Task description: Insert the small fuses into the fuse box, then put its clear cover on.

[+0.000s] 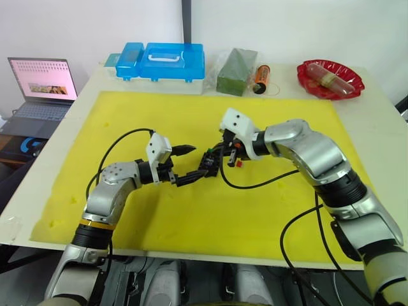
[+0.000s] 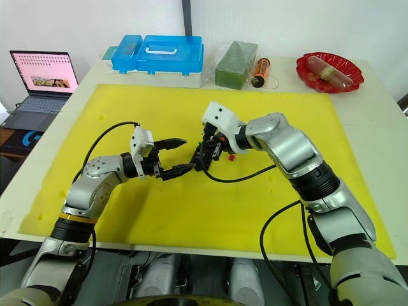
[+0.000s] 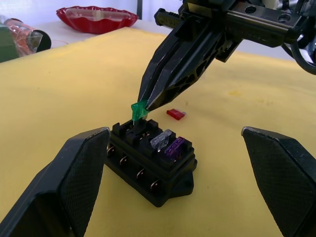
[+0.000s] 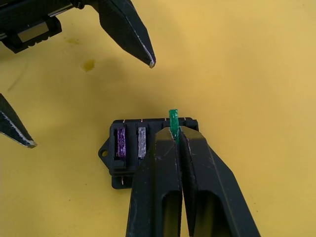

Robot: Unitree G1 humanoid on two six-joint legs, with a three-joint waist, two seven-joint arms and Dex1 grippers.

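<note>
Right now: the right hand (image 3: 144, 104) is clamped on the green fuse (image 3: 138, 112), holding it just over an empty slot of the fuse box (image 3: 150, 163), which sits on the yellow mat (image 1: 210, 210) near the middle of the table (image 1: 366, 95).
Left hand: the left hand (image 1: 186, 162) has its fingers apart, both short of the fuse box and open toward it; the wrist view shows a gap on both sides, so nothing appears to brace the box.
Slots filled: a pale grey fuse (image 3: 161, 139) and a purplish fuse (image 3: 175, 146) sit side by side in the box; the rest look empty.
Red fuse: the red fuse (image 3: 176, 114) lies on the mat just to the right of the box, next to the right hand.
Clear cover: not identifiable in these views.
Risk, tilt: the green fuse is pinched at its very tip; if it is canted, its blades may miss the slot and jam.
Risk, box shift: a downward push on an unbraced box could slide or tip it on the soft mat.
Risk, slip: a small hold on smooth plastic may let the fuse twist or pop out under load.
Risk, collision: both hands crowd the box, so a sideways correction could knock the fingers together or flick the red fuse away.
</note>
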